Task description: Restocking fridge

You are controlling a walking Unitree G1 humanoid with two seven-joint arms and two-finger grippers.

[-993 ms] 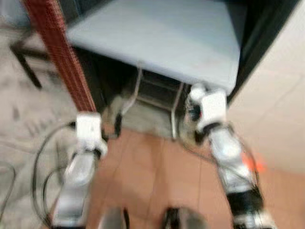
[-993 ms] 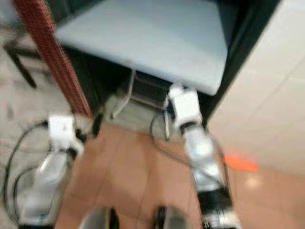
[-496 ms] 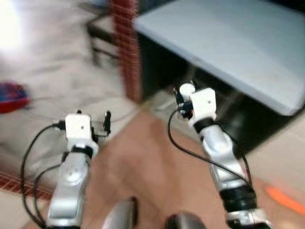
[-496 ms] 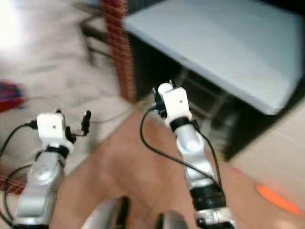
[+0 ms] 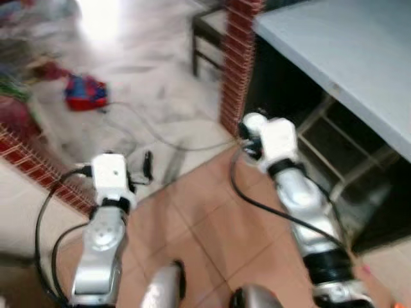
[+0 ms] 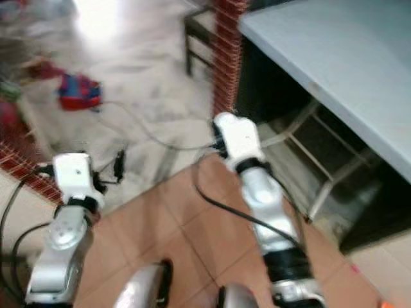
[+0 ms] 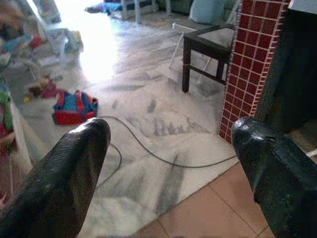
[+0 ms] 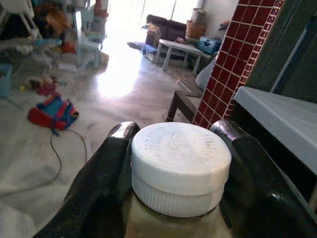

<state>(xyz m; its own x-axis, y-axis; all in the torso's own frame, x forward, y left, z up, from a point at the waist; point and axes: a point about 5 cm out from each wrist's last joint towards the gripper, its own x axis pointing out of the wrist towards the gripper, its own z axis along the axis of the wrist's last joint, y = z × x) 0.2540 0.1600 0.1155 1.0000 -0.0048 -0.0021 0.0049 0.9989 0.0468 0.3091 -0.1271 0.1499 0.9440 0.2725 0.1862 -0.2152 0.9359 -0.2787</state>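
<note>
Between right gripper fingers: white-capped bottle, pinched, cap facing camera; left gripper fingers spread.

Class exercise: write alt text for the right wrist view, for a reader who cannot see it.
The right gripper grips a bottle with a white ribbed screw cap, one black finger on each side. Beyond it, a sunlit marble floor holds a red and blue bag, beside a red brick pillar and a grey tabletop.

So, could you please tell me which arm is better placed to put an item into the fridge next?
The right. Its tool is shut on a bottle with a white cap, gripped just under the cap. The left tool is open and holds nothing, facing forward.
</note>
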